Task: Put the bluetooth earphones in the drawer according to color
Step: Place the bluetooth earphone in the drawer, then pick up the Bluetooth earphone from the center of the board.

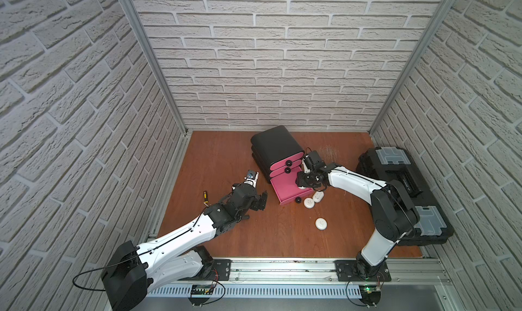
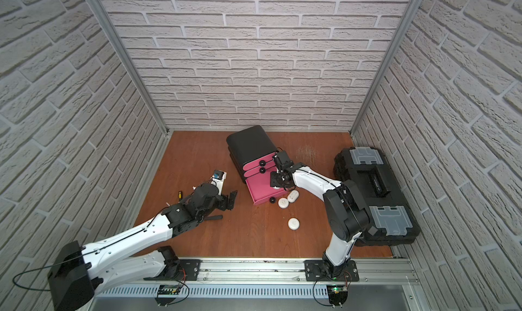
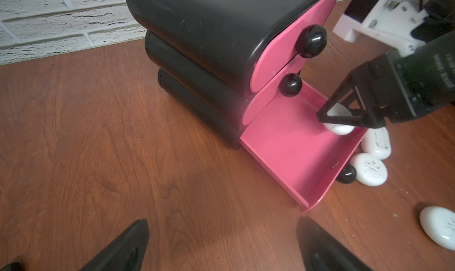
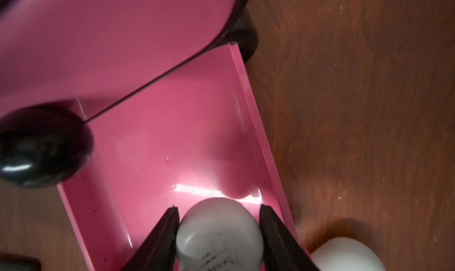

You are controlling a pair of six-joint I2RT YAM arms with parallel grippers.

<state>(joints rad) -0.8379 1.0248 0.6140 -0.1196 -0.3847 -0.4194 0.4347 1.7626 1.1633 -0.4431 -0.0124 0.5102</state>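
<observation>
The right gripper (image 4: 218, 208) clamps a white case (image 4: 219, 235) over the open bottom drawer (image 1: 282, 188), centre of a top view; the left gripper (image 3: 222, 223) stands wide open, left of the cabinet (image 1: 275, 147); three more cases (image 1: 321, 224) lie lower right of the drawer.

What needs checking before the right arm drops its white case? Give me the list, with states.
1. White case clamped between the fingers of the right gripper: ok.
2. Bottom drawer pulled open: ok.
3. Case over the drawer floor, inside its walls: ok.
4. Case resting on the drawer floor: cannot tell.
5. Left gripper open, apart from the drawer: ok.
</observation>
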